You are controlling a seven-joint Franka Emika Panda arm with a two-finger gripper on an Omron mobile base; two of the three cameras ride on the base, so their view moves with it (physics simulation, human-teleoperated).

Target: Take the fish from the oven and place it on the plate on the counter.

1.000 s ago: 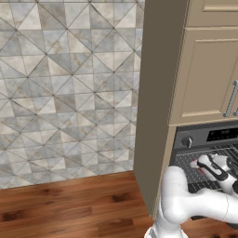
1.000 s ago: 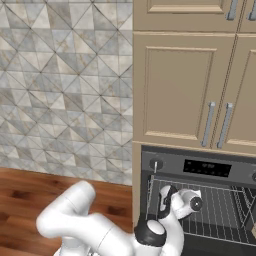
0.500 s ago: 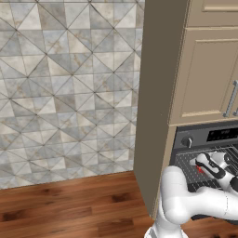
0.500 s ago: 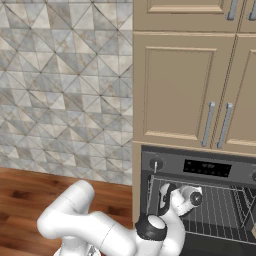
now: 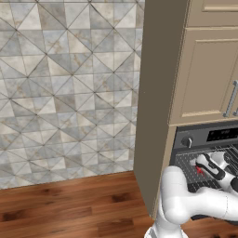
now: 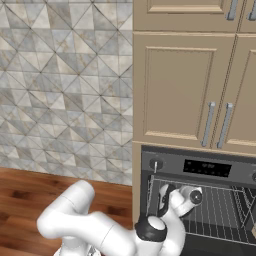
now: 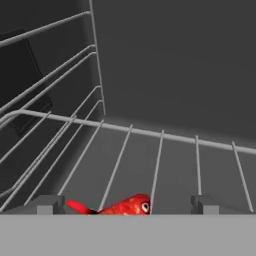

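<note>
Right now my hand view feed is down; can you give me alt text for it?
A small red fish lies on the oven's wire rack, between the tips of the open gripper. Behind it are the oven's dark back and side walls.

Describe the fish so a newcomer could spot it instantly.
Find the black oven set under the beige cabinet doors. Inside, on the metal wire rack, lies the fish, between the open gripper's fingertips. It is small, red-orange and elongated, the only coloured thing against grey.

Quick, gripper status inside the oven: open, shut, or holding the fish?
Gripper: open, holding nothing; the fish lies on the rack between its fingertips.
</note>
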